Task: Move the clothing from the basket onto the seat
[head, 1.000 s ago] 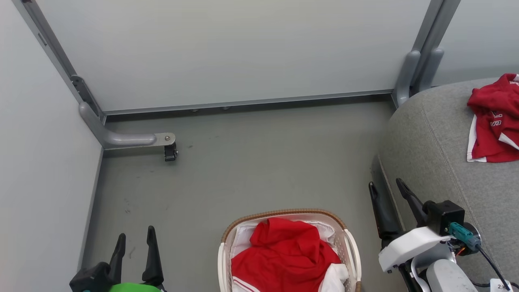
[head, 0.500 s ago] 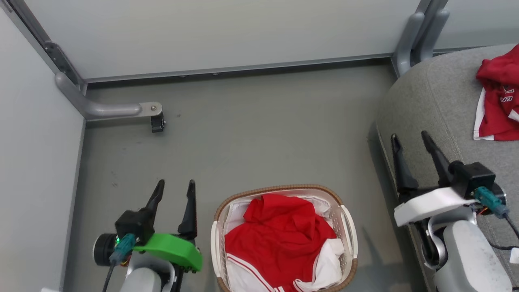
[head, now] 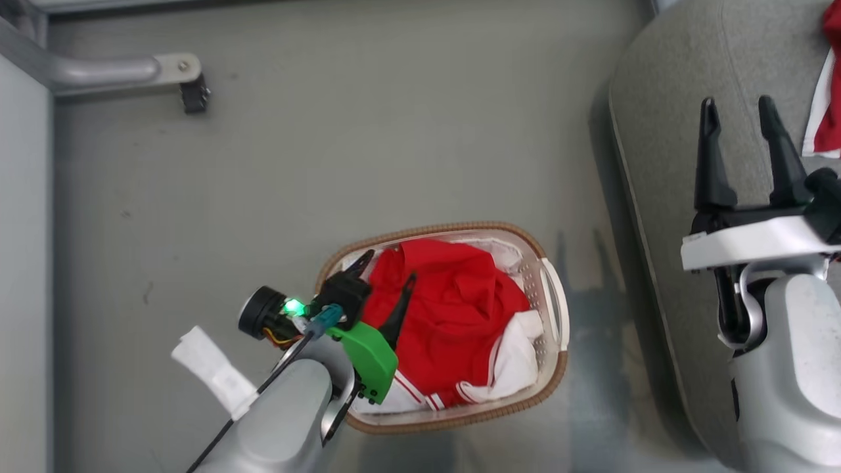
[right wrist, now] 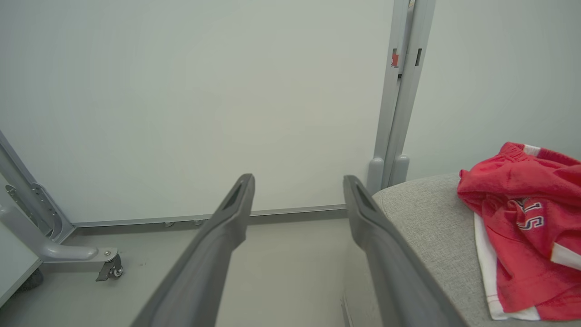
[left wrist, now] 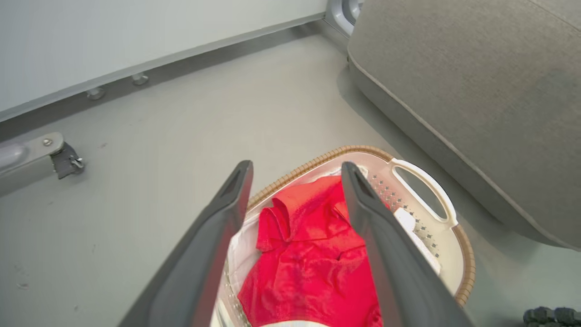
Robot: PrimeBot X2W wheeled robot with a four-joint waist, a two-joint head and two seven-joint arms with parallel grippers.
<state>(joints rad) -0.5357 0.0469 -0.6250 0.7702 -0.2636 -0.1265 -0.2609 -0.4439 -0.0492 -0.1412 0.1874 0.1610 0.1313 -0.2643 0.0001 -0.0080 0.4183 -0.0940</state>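
Left pincer (head: 391, 264), spread wide, has swung over soft red clothing (head: 460, 309) in oval basket (head: 486, 225).

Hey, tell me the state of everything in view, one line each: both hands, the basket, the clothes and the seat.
basket, upright, part full
red clothing, crumpled in the basket, ungripped
seat, mostly bare
red garment, crumpled on the seat
left hand, open, poised over the basket's clothing
right hand, open, empty, by the seat's edge

A lab test cell: pale partition panels (right wrist: 181, 91) on castered metal feet (right wrist: 79, 255) enclose a bare grey floor (head: 361, 131) and a sofa seat (left wrist: 476, 91).
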